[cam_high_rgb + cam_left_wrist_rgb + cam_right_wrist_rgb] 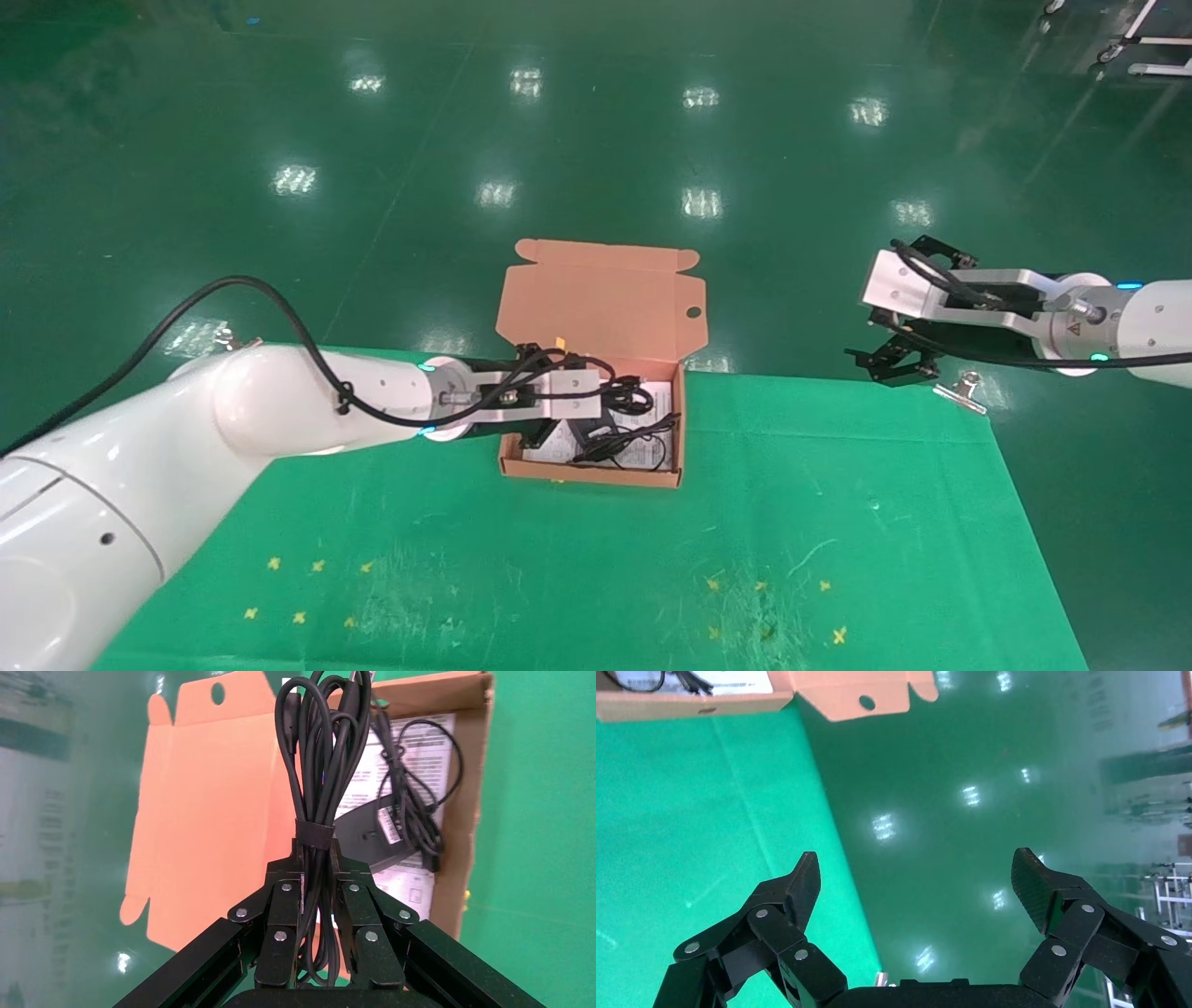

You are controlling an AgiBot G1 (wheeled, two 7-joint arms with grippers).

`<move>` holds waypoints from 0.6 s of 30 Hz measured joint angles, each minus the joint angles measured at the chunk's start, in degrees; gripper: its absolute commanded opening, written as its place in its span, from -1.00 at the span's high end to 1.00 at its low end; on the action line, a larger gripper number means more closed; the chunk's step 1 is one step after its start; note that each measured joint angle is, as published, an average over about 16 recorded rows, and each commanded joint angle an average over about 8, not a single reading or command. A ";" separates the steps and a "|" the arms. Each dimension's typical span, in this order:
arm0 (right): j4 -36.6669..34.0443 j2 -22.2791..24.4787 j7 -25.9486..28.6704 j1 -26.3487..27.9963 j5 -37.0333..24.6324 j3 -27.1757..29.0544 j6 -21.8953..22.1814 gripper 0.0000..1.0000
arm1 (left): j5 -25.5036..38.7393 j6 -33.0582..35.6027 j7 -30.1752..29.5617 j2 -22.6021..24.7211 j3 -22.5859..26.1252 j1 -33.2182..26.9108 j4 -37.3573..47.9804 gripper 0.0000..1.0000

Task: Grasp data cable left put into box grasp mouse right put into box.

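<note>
Cable bundle held over the open box

Cardboard walls ring the box [596, 471] on four sides, and its lid [601, 298] stands open at the far side, leaning away from us, so the way in from above is free. The box sits near the far edge of the green table [745, 559]; beyond that edge lies glossy green floor. On the near side and to the right of the box we see broad bare cloth.

We count one box, one data cable, one mouse and two grippers.

Our left gripper [314, 881] reaches over the left wall of the box, its fingers [281, 910] closed tight on the data cable [320, 776]. The grip sits just below the band round the bundle's middle, and the loops stick out past the fingertips over the box floor and toward the lid. From the head view we cannot tell whether the bundle touches the white sheet.

The mouse [372, 836] already lies inside the box on the white printed sheet, on the near side of the held bundle, its thin cord [429, 783] looped loosely beside it toward the right wall.

Our right gripper [916, 881] hangs well to the right of the box, past the table's far right corner and over the floor. Its fingers are spread wide with nothing between them.
</note>
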 measured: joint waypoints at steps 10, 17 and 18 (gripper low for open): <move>1.09 0.51 1.14 0.14 -0.77 -0.23 0.04 -1.00 | -1.59 -0.02 -0.14 0.05 1.94 -0.34 0.32 -1.00; 0.90 0.39 0.88 0.75 -0.66 0.09 0.43 -1.00 | -1.23 -0.33 -0.20 -0.91 1.53 -0.80 -0.54 -1.00; 0.94 0.40 0.82 0.99 -0.66 0.22 0.58 -1.00 | -1.12 -0.53 -0.29 -1.12 1.47 -1.08 -0.64 -1.00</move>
